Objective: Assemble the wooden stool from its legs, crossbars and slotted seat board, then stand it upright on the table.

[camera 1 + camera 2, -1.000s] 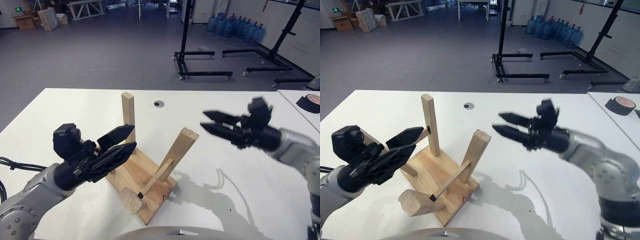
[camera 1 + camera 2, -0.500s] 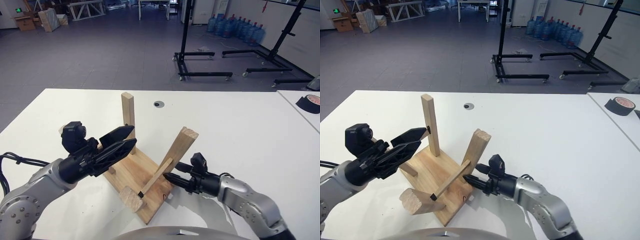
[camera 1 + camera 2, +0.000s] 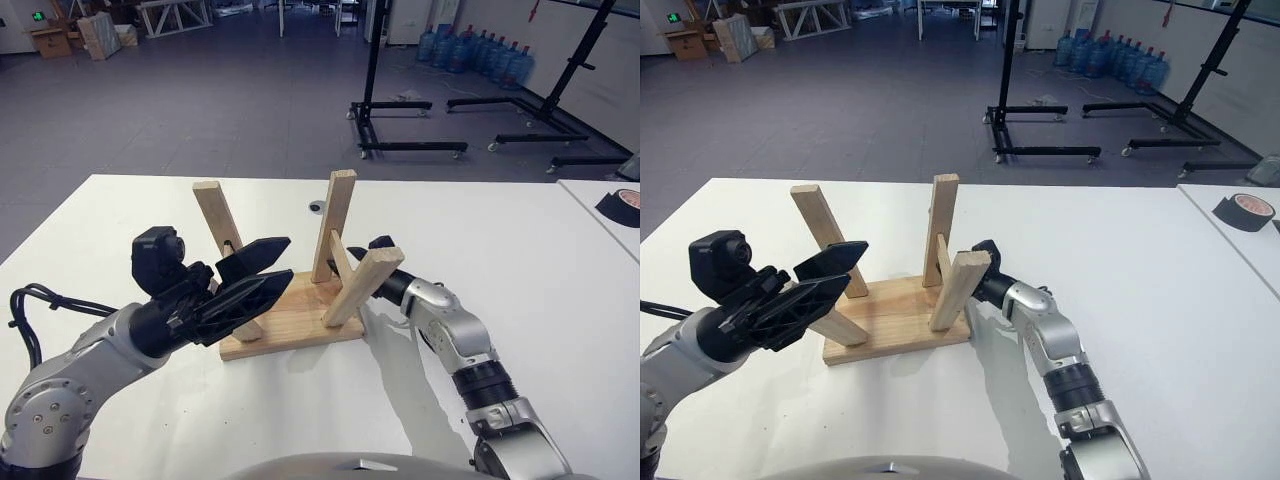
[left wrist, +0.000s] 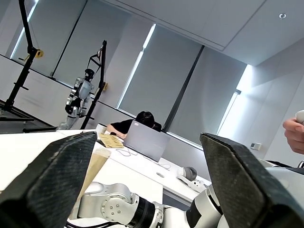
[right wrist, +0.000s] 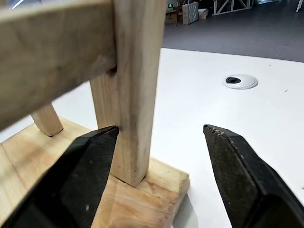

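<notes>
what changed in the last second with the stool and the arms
The right gripper came down from the air to the stool, and the stool turned on the table; the open fingers now stand by a leg at its right end. The left gripper stayed open by the left legs; the stool remains legs-up.

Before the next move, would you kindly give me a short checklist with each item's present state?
1. The pale wooden seat board lies flat on the white table: ok.
2. Standing upright on the wooden legs: not ok, they point upward.
3. Fingers of the left gripper open: ok.
4. Fingers of the right gripper open beside one leg: ok.
5. Legs fully seated in the board: cannot tell.
</notes>
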